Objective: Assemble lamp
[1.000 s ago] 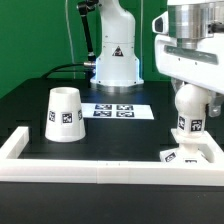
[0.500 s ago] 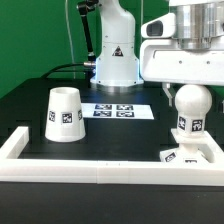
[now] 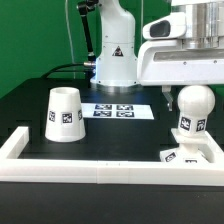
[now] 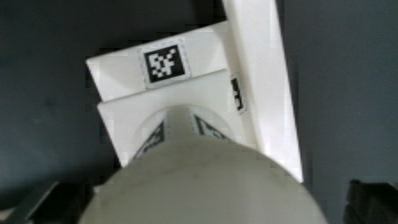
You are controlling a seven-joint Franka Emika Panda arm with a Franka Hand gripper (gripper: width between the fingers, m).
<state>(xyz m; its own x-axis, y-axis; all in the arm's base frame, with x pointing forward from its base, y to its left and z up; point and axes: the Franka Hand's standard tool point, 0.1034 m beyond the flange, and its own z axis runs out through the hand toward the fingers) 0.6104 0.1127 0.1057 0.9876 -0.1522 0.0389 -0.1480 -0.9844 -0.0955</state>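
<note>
A smooth white plastic bulb [image 3: 194, 110], with a rounded dome over a narrower neck bearing a black-and-white square tag, is standing upright on the flat square white plastic base [image 3: 184, 157]. The base is lying on the matte black tabletop [image 3: 120, 135], just beside the long white border rail [image 3: 90, 170], at the exterior view's right. The robot's gripper [image 3: 191, 95] is hanging around the top of the dome with its jaws spread apart, gripping nothing. In the wrist view the dark fingers [image 4: 39, 202] are showing on either side of the dome, though whether they are brushing it cannot be told. The white plastic truncated-cone shade [image 3: 65, 113], narrow end up and carrying a square tag, is sitting well apart at the exterior view's left. The thin flat white marker board [image 3: 118, 110] is lying further back on the tabletop, between shade and bulb.
</note>
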